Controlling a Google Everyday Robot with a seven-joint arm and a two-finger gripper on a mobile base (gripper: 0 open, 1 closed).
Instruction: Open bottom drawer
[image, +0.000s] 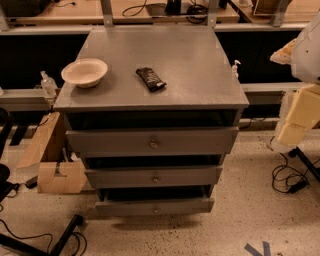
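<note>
The grey metal cabinet stands in the middle of the camera view with three drawers. The bottom drawer is the lowest and slimmest front, just above the floor, with a small round knob at its centre. A dark gap shows above its front panel. The middle drawer and the top drawer sit above it. My gripper shows as cream-coloured blocks at the right edge, below the white arm. It is well to the right of the cabinet and higher than the bottom drawer, touching nothing.
A pale bowl and a dark snack packet lie on the cabinet top. A cardboard box stands on the floor at the left. Cables lie on the floor at the right. A black chair base is at the lower left.
</note>
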